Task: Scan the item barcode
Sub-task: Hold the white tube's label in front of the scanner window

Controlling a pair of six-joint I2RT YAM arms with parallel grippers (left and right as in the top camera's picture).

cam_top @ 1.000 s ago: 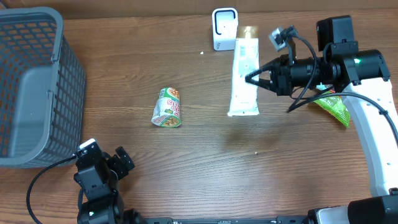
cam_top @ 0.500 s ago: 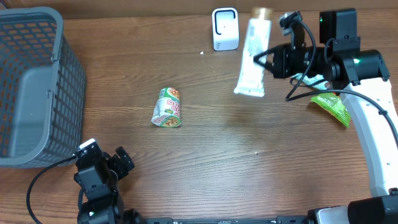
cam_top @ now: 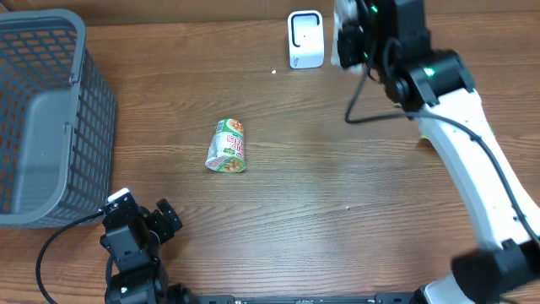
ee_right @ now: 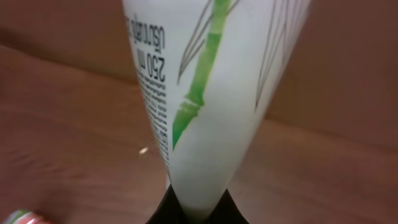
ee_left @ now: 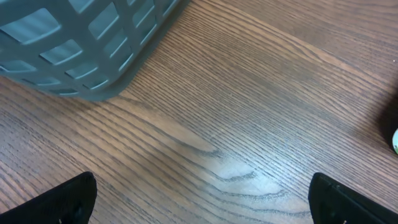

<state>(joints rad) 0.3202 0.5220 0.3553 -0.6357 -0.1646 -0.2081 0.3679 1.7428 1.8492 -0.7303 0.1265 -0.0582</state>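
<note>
While the right gripper (ee_right: 196, 210) is clamped on a white tube (ee_right: 211, 93) printed with green bamboo, it holds that tube off the table (cam_top: 337, 194), just beside the white barcode scanner (cam_top: 305, 38) at the far edge. The left gripper (ee_left: 202, 202) sits spread wide and holding nothing near the grey basket (cam_top: 51, 110). A small printed cup (cam_top: 227, 146) lies on its side mid-table.

We get soft, even light overhead, but the right arm (cam_top: 426, 78) is motion-blurred. Up close the tube (ee_right: 205, 93) looks fuzzy, and the worktop (ee_left: 239, 171) has a pale glare patch.
</note>
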